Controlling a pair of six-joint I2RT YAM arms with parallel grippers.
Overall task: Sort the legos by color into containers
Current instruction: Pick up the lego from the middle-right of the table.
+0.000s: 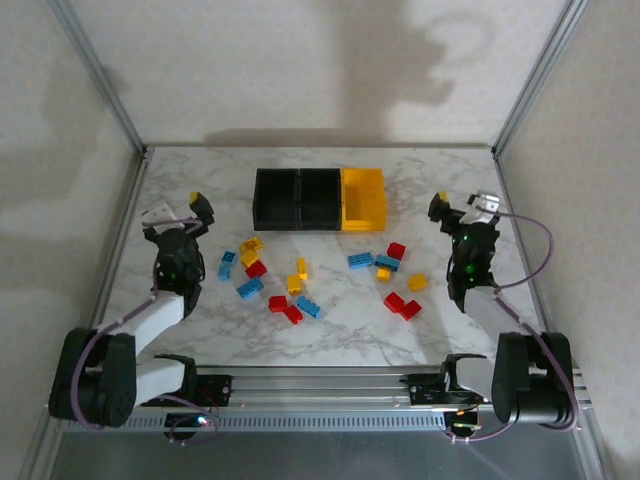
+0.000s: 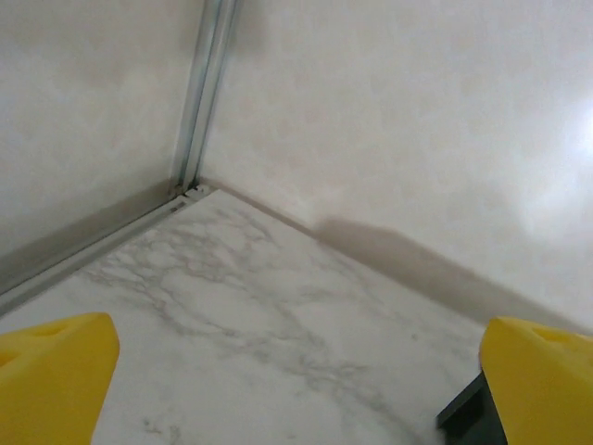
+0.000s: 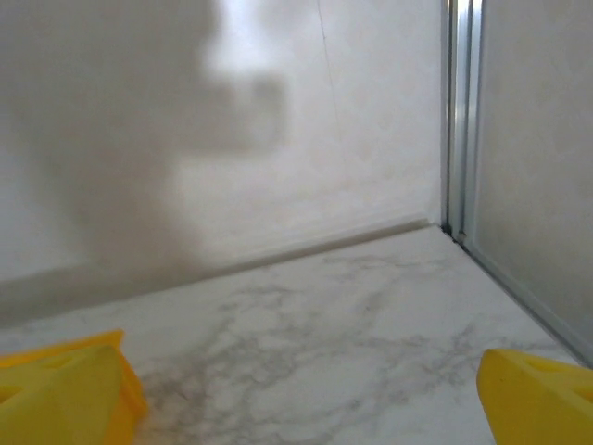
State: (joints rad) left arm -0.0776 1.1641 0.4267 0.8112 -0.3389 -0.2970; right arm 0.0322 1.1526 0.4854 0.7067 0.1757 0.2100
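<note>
Red, blue, yellow legos (image 1: 300, 268) lie between left claw (image 1: 185, 208) and right claw (image 1: 465, 204), bins (image 1: 298, 174) just beyond. Both claws gape apart, empty.

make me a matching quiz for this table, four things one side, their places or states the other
1. yellow bin
2. black bins
3. left gripper
4. legos

A. loose on the table, in front of the bins
B. right end of the bin row
C. open, by the table's left edge
D. left and middle of the bin row

Pairs: 1-B, 2-D, 3-C, 4-A
</note>
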